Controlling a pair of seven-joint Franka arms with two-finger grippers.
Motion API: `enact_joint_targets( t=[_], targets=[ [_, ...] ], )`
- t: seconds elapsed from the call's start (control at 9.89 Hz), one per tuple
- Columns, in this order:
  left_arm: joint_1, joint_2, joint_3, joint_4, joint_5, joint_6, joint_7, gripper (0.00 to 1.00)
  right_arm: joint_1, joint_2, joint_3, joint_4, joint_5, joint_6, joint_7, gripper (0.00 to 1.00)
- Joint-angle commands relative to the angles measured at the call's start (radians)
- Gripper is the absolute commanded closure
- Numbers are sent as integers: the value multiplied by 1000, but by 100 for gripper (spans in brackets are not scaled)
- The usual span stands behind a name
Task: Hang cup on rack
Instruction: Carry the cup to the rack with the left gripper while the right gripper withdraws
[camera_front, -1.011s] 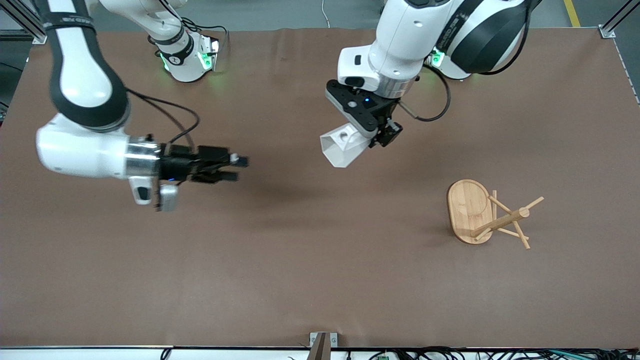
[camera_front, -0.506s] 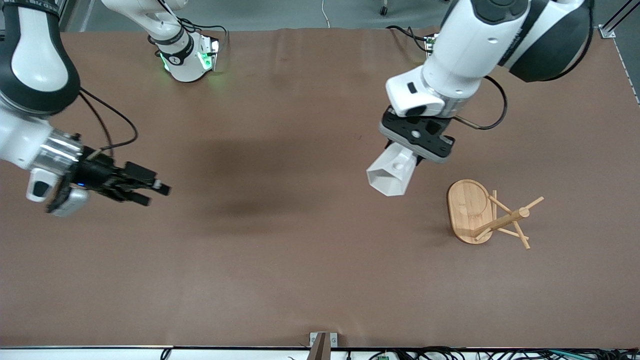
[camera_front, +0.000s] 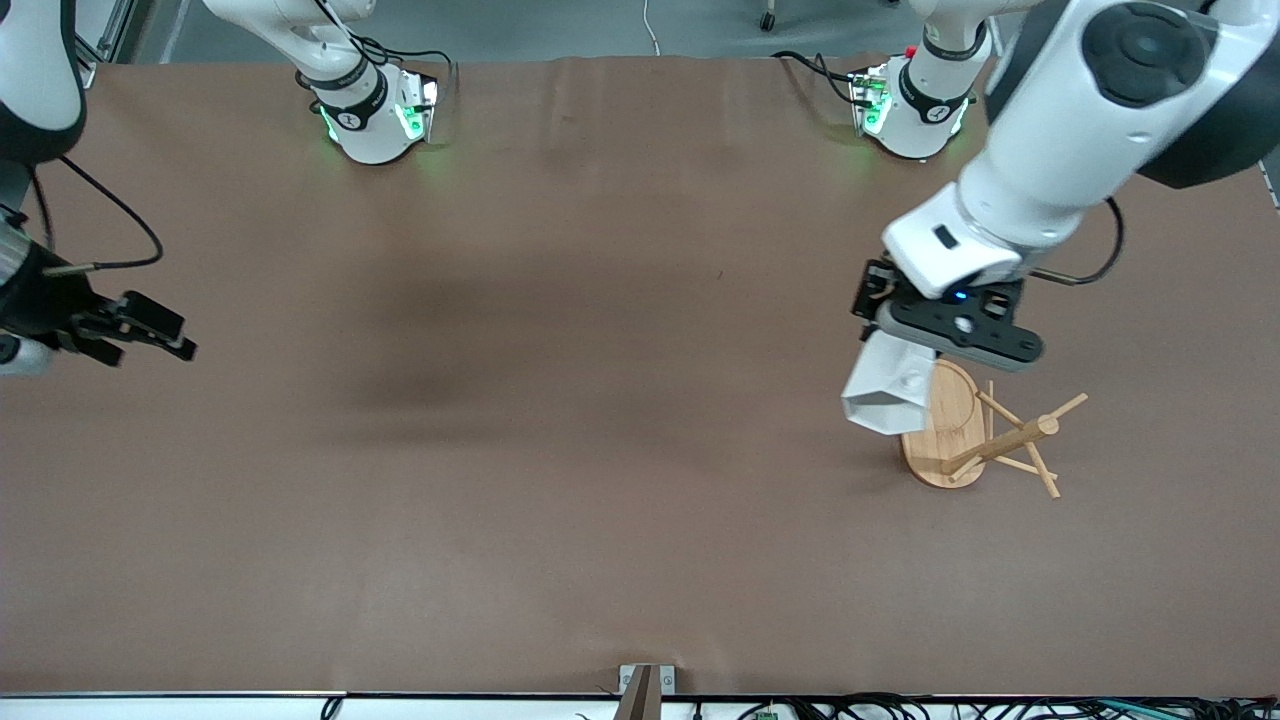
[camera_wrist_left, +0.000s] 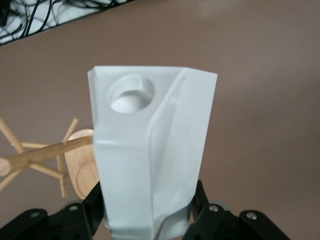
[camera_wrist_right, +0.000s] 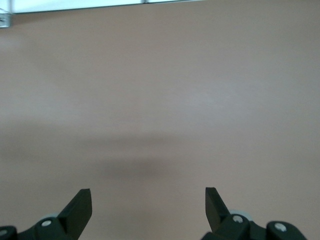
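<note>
The small white faceted cup (camera_front: 885, 393), with a round hole pierced through its handle tab, has been carried in the last second from over mid-worktop to the light bamboo rack (camera_front: 975, 435) and now overlaps the edge of the oval base. It is clamped in the left claw (camera_front: 930, 345), rim tilted downward. The transport is judged nearly complete; lowering the cup, alignment of the hole with a peg, hanging and release remain. The right claw (camera_front: 150, 335), spread wide and empty, has been withdrawn to the right arm's end of the brown worktop (camera_front: 560, 480). The neighbouring pegs could snag the cup.
</note>
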Motion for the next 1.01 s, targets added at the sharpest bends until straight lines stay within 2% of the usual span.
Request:
enact_joint_targets(
  t=[0.0, 0.1, 0.2, 0.3, 0.51, 0.71, 0.91],
  targets=[
    [22, 11, 10, -53, 5, -29, -31, 74, 0, -5, -12, 137, -50, -158, 48, 0],
    [12, 6, 33, -74, -2, -23, -31, 74, 0, -9, -23, 188, -48, -246, 48, 0],
    [-17, -6, 94, -100, -51, -13, -13, 74, 6, -44, -44, 198, -44, -337, 52, 0],
    [-67, -20, 172, -123, -109, 7, -7, 75, 5, -69, -49, 195, -44, -359, 43, 0],
    [-166, -40, 297, -180, -139, 49, 18, 75, 5, -78, -72, 195, -47, -387, 42, 0],
    [-224, -78, 387, -287, -168, 121, 47, 74, 0, -78, -72, 196, -47, -388, 37, 0],
    [-238, -106, 434, -372, -218, 176, 140, 74, 9, -77, -73, 207, -48, -396, 41, 0]
  ],
)
